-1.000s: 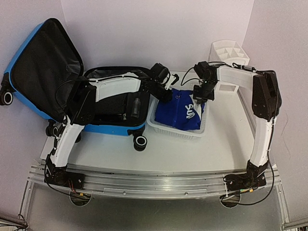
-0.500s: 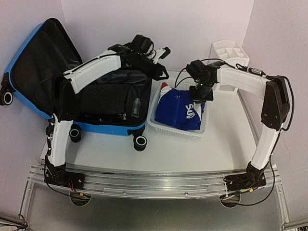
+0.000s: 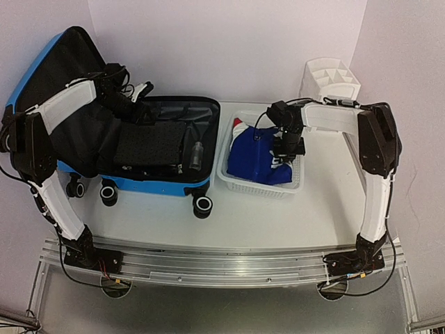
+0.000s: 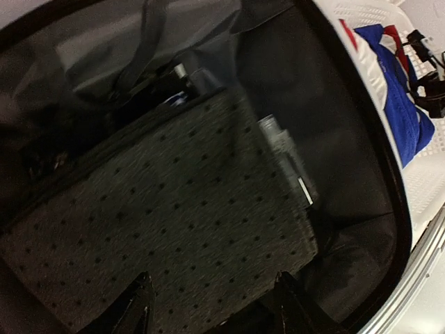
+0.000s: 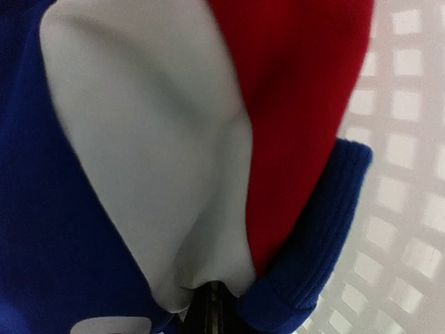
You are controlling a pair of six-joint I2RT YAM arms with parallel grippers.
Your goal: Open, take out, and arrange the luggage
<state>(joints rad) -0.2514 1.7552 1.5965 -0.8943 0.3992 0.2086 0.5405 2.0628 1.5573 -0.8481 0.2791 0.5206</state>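
The blue luggage [image 3: 160, 184] lies open at the left, its lid [image 3: 31, 73] leaning against the wall. Inside it lie a dark dotted folded cloth [image 3: 149, 145] and a clear bottle [image 3: 196, 154]. My left gripper [image 3: 141, 113] hovers over the back of the luggage. In the left wrist view it is open [image 4: 212, 298] just above the dotted cloth [image 4: 174, 209], with the bottle [image 4: 281, 142] beside it. My right gripper [image 3: 286, 158] is in the white basket [image 3: 261, 188], shut [image 5: 212, 309] on a blue, white and red garment [image 5: 153, 160].
A white compartmented organizer [image 3: 332, 76] stands at the back right, behind the basket. The basket wall [image 5: 400, 174] is close on the right of my right gripper. The luggage's wheels [image 3: 202, 206] face the near side. The walls are close behind.
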